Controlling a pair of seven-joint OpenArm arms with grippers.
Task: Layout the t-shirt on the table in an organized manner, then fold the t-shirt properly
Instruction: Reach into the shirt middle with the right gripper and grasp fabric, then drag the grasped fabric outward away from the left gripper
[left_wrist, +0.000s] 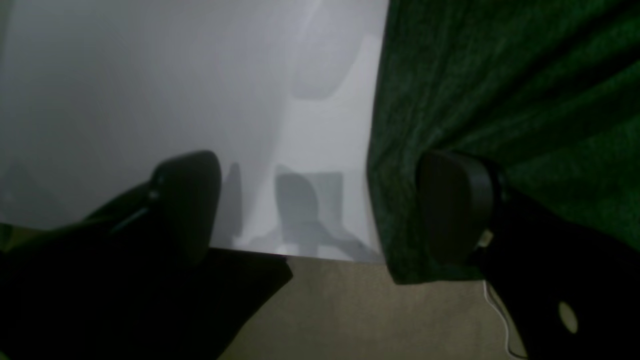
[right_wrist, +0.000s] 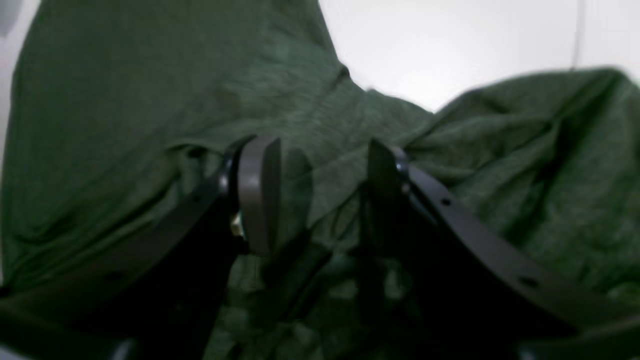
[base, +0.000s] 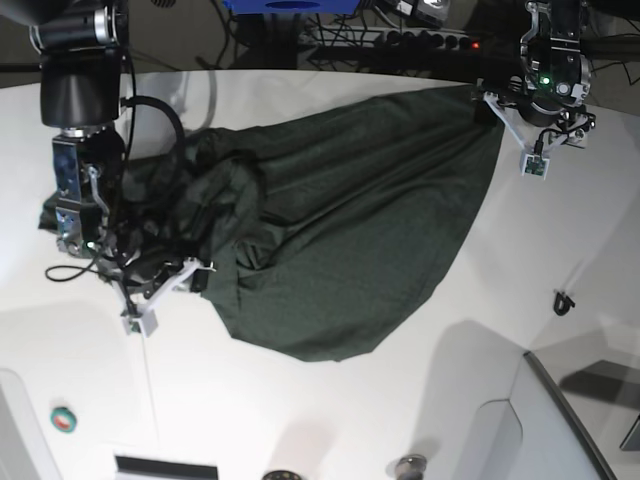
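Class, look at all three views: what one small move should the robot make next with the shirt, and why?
Probably close the left gripper on the t-shirt edge. Its jaws stand wide open, one finger over the cloth, the other over the bare table, so that corner is not yet held. The right gripper is down in bunched fabric at the other end.

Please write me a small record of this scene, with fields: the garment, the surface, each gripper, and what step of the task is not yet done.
garment: t-shirt, dark green, wrinkled, bunched toward the right arm's side
surface: table, white
left gripper: open, straddling the shirt's edge at the table's far edge, one finger over fabric
right gripper: jaws apart over bunched fabric; whether it grips, cannot tell
not yet done: shirt not laid flat, not folded
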